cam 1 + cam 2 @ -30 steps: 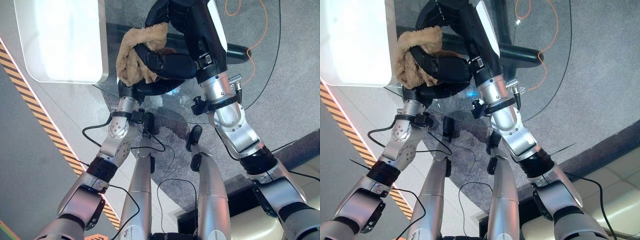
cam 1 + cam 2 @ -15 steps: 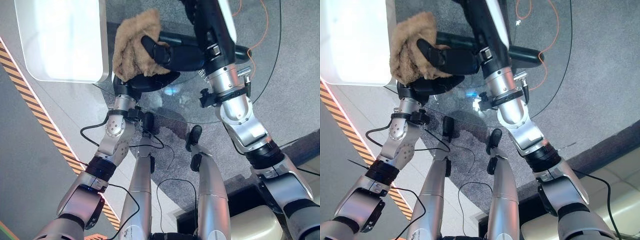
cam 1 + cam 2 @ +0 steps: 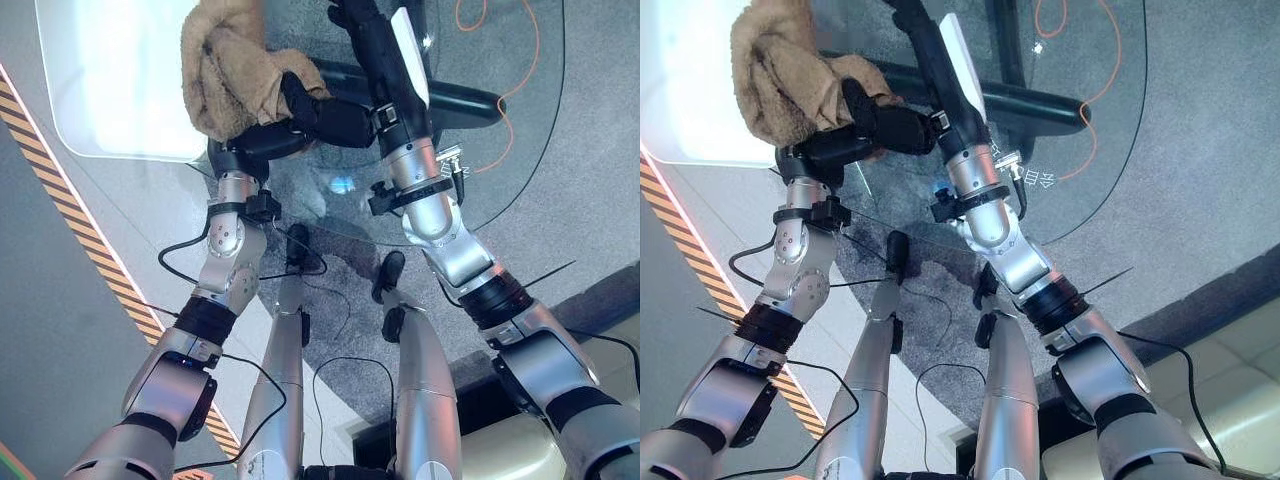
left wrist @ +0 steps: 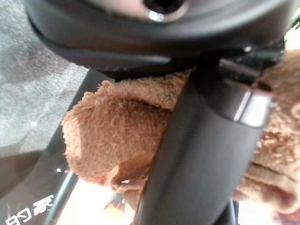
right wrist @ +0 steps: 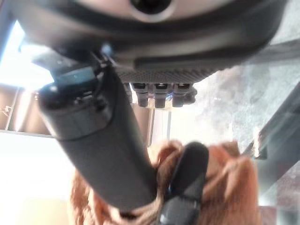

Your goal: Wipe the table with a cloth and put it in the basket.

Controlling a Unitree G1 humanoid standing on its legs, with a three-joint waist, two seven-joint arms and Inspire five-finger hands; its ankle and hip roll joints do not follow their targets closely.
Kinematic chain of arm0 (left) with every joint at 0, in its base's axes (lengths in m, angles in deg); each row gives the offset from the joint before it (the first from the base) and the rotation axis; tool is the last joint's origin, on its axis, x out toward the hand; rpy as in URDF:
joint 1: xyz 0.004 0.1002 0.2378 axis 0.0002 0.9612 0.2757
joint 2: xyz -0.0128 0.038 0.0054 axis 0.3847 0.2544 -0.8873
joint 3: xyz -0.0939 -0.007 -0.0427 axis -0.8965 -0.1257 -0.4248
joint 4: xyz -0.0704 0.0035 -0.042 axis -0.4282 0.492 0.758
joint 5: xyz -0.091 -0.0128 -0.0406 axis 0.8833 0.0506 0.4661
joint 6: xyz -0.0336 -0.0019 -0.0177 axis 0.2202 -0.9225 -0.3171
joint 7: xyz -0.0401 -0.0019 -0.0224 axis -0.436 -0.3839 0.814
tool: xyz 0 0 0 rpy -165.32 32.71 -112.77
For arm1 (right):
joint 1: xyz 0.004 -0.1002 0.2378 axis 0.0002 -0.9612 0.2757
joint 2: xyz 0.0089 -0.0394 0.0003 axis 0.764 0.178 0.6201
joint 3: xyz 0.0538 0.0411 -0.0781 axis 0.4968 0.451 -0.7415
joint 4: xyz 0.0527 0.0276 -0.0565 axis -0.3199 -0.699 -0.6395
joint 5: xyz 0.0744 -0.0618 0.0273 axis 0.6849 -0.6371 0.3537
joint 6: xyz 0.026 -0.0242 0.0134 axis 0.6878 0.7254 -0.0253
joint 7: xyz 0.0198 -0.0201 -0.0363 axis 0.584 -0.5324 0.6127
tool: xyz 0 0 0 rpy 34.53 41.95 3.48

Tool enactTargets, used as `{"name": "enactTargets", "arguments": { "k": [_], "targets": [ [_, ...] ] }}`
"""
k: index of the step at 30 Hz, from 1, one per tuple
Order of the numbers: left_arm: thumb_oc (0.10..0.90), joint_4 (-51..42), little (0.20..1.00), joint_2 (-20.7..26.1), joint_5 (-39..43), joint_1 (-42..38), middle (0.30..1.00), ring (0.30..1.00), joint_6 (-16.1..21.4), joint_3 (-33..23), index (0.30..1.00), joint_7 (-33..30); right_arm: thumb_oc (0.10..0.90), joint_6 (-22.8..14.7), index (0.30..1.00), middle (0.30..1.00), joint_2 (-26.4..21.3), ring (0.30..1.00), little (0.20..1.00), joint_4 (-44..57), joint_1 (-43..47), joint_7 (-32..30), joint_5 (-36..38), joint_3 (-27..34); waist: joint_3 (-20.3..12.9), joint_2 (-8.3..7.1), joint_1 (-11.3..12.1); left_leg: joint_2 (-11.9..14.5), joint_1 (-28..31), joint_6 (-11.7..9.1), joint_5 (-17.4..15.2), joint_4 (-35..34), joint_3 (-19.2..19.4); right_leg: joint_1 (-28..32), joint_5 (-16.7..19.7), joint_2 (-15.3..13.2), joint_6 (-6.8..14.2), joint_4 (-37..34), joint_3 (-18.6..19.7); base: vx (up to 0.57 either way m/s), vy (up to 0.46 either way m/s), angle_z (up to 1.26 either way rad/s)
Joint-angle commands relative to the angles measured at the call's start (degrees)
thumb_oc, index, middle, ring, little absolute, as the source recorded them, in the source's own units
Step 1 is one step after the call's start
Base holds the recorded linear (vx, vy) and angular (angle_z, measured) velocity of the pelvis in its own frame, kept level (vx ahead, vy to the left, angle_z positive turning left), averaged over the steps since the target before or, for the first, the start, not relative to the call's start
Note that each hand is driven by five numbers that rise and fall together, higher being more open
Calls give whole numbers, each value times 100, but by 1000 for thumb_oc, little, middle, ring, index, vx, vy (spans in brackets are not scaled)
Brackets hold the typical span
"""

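Keep the left hand (image 3: 262,141) (fingers curled into the cloth (image 3: 222,62)) raised above the glass table (image 3: 500,150); right hand (image 3: 330,118) also grips it.

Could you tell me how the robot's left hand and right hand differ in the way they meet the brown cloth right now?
The left hand lies under the bunched brown cloth, at its near edge, partly covered by it, with a dark finger showing. The right hand reaches in from the other side, with one dark part lying over the cloth's edge. Whether it grips or only presses is not clear. Both hands touch the cloth, over the glass table.
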Motion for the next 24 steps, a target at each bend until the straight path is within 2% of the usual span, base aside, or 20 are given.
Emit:
{"name": "enactTargets", "arguments": {
  "k": [1, 2, 3, 4, 6, 7, 8, 9, 10, 13, 16, 21, 24],
  "targets": [
    [100, -977, 200, 198, -131, -663, 300, 300, 1031, -281, 300, 273, 800, -427, 900, 900, -140, 900, 900, 940, 423, -231, 129, 229, -141, 40, 17, -212, 149, 293, -638, 725, 316, 596, 1011, 221, 241, -1425, -24, 0, 0, 0],
    [100, -964, 200, 202, -150, -676, 300, 300, 1043, -306, 300, 255, 800, -252, 900, 900, -162, 900, 900, 897, 445, -281, 62, 249, -141, 38, 15, -212, 144, 290, -643, 733, 315, 591, 1006, 224, 241, -1419, -21, 0, 0, 0],
    [100, -977, 200, 408, -19, -855, 300, 300, 866, -431, 300, 234, 800, -652, 900, 900, -614, 900, 900, 760, 497, -42, 641, 481, -141, 20, -28, -211, 118, 260, -616, 736, 318, 573, 1058, 244, 245, -1432, 1, -10, 68, 0],
    [100, -869, 200, 575, 274, -1248, 300, 300, 673, -400, 300, 18, 800, -797, 900, 900, -195, 900, 900, 425, 437, -137, 192, 333, -141, 137, -37, -180, 143, 240, -686, 789, 283, 558, 928, 316, 222, -1266, 78, -5, 81, 1],
    [100, -744, 200, 421, 80, -1364, 300, 300, 795, -277, 300, -124, 800, -805, 900, 900, -332, 900, 900, 122, 765, -228, 441, 255, -141, 133, -37, -199, 193, 241, -695, 788, 331, 581, 950, 211, 277, -1293, 1, 9, 51, 1],
    [100, -715, 200, 484, 96, -1428, 300, 300, 789, -280, 300, -128, 800, -850, 900, 900, -755, 900, 900, 23, 878, -34, 926, 386, -141, 110, -67, -205, 212, 227, -708, 763, 341, 602, 983, 196, 291, -1365, -10, -28, 36, -4],
    [100, -598, 200, 618, 303, -1812, 300, 300, 687, -183, 300, -374, 800, -1018, 900, 900, -524, 900, 900, -224, 823, -72, 659, 274, -141, 224, -108, -188, 199, 217, -708, 771, 316, 561, 952, 264, 266, -1295, 73, -18, 40, 0],
    [100, -522, 200, 624, 262, -1831, 300, 300, 711, -196, 300, -328, 800, -978, 900, 900, -888, 900, 900, -278, 1097, 74, 1136, 328, -141, 164, -125, -188, 214, 196, -719, 776, 351, 562, 975, 250, 314, -1302, 59, -18, 30, 7],
    [100, -484, 200, 576, 156, -1861, 300, 300, 751, -216, 300, -347, 800, -882, 900, 900, -943, 900, 900, -186, 1173, 186, 1281, 442, -141, 145, -139, -144, 181, 185, -732, 770, 354, 512, 1012, 203, 357, -1320, 48, 4, -34, 7],
    [100, -861, 200, 478, -240, -1435, 300, 300, 832, -310, 300, -533, 800, -363, 900, 900, -739, 900, 900, 996, 570, -78, 885, 658, -141, 46, -193, -102, 103, 213, -733, 780, 358, 440, 1020, 248, 332, -1334, 128, -1, -12, 1],
    [100, -1133, 200, 513, -371, -892, 300, 300, 985, -500, 300, -362, 800, 24, 900, 900, -745, 900, 900, 1877, 154, 22, 914, 1038, -141, -74, -226, -68, 62, 242, -740, 775, 346, 428, 1040, 305, 320, -1350, 164, -11, -42, -5],
    [100, -1196, 200, 639, -371, -718, 300, 300, 876, -724, 300, -213, 800, 409, 900, 900, -989, 900, 900, 2337, 162, 216, 1451, 1410, -141, -224, -258, -32, 126, 262, -752, 741, 362, 555, 1030, 355, 288, -1415, 146, 0, -15, -1],
    [100, -1180, 200, 762, -300, -706, 300, 300, 813, -823, 300, -146, 800, 493, 900, 900, -1171, 900, 900, 2401, 166, 324, 1769, 1585, -141, -275, -276, -16, 148, 257, -750, 752, 371, 607, 1027, 356, 281, -1428, 130, 0, -3, -1]
  ]
}}
